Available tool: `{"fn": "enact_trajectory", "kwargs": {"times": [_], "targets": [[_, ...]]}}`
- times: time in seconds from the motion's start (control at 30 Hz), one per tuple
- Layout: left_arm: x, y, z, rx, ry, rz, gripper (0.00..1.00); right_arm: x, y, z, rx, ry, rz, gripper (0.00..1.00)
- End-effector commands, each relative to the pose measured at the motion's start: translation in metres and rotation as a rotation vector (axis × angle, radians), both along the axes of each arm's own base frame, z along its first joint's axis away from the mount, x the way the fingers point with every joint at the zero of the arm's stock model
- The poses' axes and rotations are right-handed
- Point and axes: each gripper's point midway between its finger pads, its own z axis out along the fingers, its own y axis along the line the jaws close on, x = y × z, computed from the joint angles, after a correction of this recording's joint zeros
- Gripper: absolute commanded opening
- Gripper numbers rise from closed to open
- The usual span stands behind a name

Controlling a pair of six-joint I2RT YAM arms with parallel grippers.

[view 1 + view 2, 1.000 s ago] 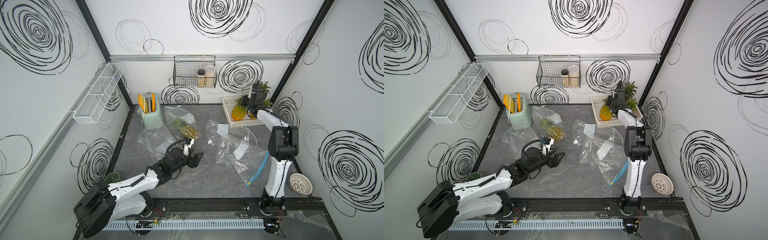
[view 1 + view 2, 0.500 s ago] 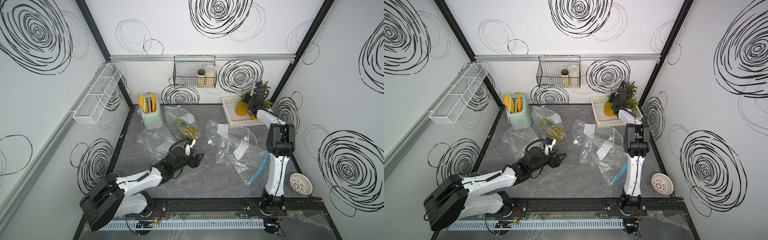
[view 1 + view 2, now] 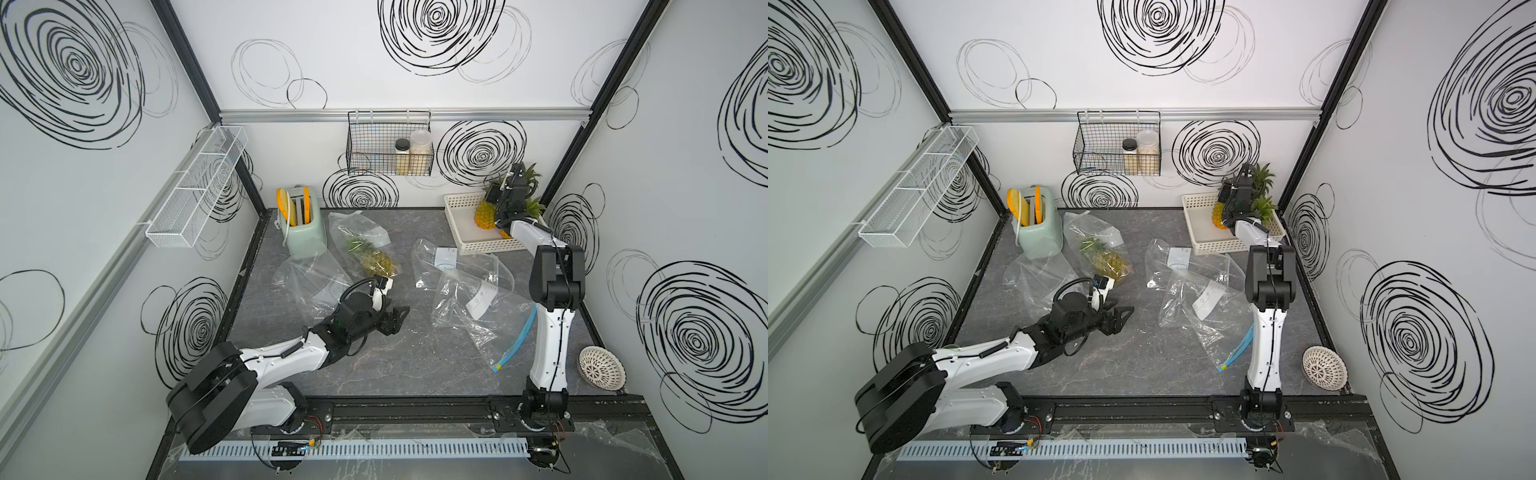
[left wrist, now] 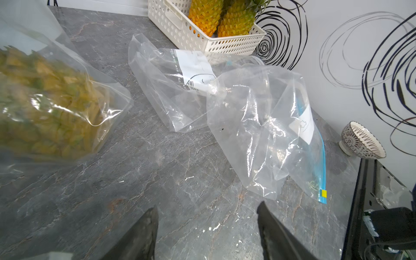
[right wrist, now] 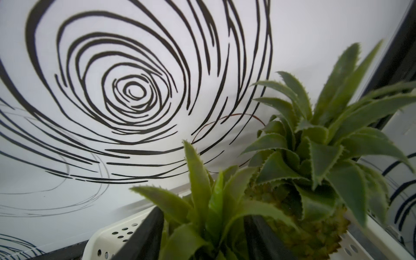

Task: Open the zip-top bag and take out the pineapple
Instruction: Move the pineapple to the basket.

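A pineapple (image 3: 374, 258) lies sealed in a clear zip-top bag (image 3: 358, 230) at the table's back left; it shows blurred in the left wrist view (image 4: 45, 101). My left gripper (image 3: 397, 319) rests low over bare table in front of that bag, open and empty (image 4: 207, 204). My right gripper (image 3: 500, 203) is at the cream basket (image 3: 459, 208) in the back right corner. Its jaws stand open on either side of the green crown (image 5: 202, 198) of a pineapple (image 3: 484, 217) standing upright in the basket. A second pineapple (image 5: 315, 180) stands right beside it.
Two empty crumpled clear bags (image 3: 465, 286) lie mid-right, one with a blue zip strip (image 3: 514, 343). A mint toaster (image 3: 302, 226) stands back left. A patterned bowl (image 3: 601, 368) sits front right. A black wire basket (image 3: 388, 151) and a white rack (image 3: 195, 195) hang on the walls.
The right gripper carried its pineapple a little further back into the basket and opened its jaws. The left gripper barely moved.
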Motion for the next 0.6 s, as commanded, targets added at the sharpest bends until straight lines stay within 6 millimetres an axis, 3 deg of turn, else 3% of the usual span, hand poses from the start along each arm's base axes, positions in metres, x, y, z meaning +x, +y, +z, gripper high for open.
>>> {"fn": "enact_trajectory", "kwargs": {"times": [0.0,0.07,0.23,0.43,0.57], "targets": [[0.01,-0.005,0.031,-0.058,-0.069,0.005,0.74,-0.004,0.0,0.034,-0.007,-0.085,0.01,0.7],[0.01,-0.006,0.035,-0.057,-0.075,-0.001,0.74,-0.009,0.003,0.044,-0.013,-0.097,0.018,0.77],[0.013,-0.004,0.053,-0.047,-0.107,0.007,0.75,-0.028,0.018,0.075,0.019,-0.139,0.084,0.8],[0.031,0.009,0.097,-0.036,-0.172,0.057,0.78,-0.075,0.053,0.117,-0.075,-0.208,0.073,0.84],[0.059,0.022,0.118,0.04,-0.156,0.085,0.8,-0.111,0.09,0.146,-0.145,-0.243,0.108,0.85]]}}
